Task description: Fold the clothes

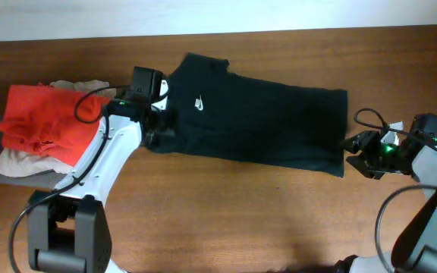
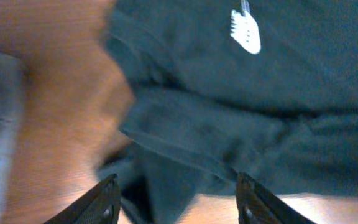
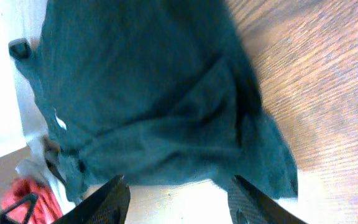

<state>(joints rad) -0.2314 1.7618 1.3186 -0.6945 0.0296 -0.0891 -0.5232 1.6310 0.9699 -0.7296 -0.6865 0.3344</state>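
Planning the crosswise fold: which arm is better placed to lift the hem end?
Right. The right gripper, open, sits at the black shirt's hem edge; the left gripper is at the logo end.

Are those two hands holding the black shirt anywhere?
No. Both the left hand and right hand are open by the black shirt, gripping nothing.

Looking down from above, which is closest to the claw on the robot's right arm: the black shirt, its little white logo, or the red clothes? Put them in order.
From the right gripper, in the overhead view:
1. The black shirt: its hem lies right beside the gripper.
2. The white logo: on the shirt's chest, toward its other end.
3. The red garment: farthest, at the opposite end of the view.
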